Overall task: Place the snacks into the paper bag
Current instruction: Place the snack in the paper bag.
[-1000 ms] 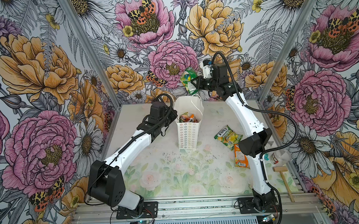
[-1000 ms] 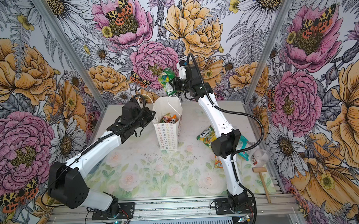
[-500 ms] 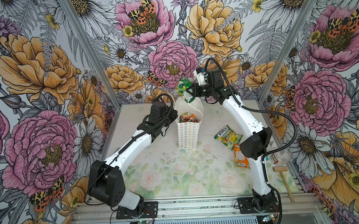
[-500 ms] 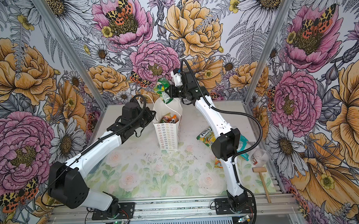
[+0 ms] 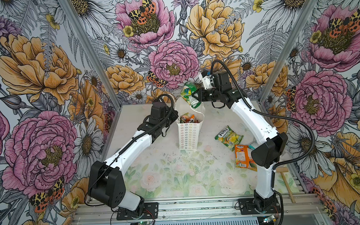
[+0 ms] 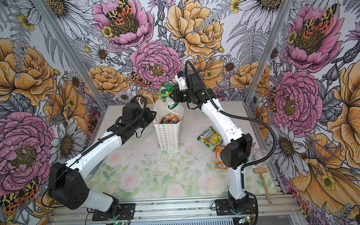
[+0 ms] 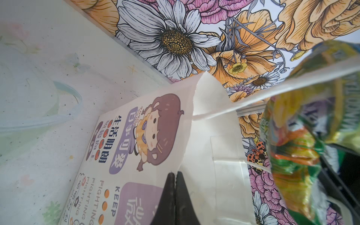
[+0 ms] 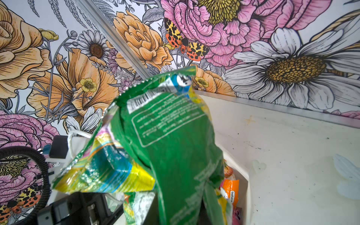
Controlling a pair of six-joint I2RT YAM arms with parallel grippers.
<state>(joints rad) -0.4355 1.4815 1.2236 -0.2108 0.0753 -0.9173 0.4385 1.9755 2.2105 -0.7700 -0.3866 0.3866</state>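
In both top views the paper bag point(image 5: 188, 135) is seen standing upright and open-mouthed on the table point(image 5: 177, 179), towards its far side between the two arms. The left gripper point(image 5: 175, 117) is set against the bag's rim on the left arm's side. A green packet point(image 5: 188, 93) is pinched by the right gripper point(image 5: 196, 96) and held above the far edge of the bag's mouth, its lower end dipping to the rim. Other snacks are seen inside the bag. A yellow-green packet point(image 5: 228, 137) and an orange packet point(image 5: 243, 158) lie flat on the table beside the right arm, well apart from both grippers. A wooden mallet point(image 6: 261, 180) lies at the table's right edge.

In the left wrist view the left gripper point(image 7: 176, 175) is shown with its fingers point(image 7: 169, 187) pressed together on the upper edge of the bag's printed side point(image 7: 136, 146). The green packet point(image 7: 302, 136) hangs close by, above the mouth.

In the right wrist view the green packet point(image 8: 171, 140) is crumpled where it is clamped; the right gripper's fingertips are hidden under it. The bag's white wall point(image 8: 241, 171) and an orange packet inside point(image 8: 229, 187) are seen just beneath.
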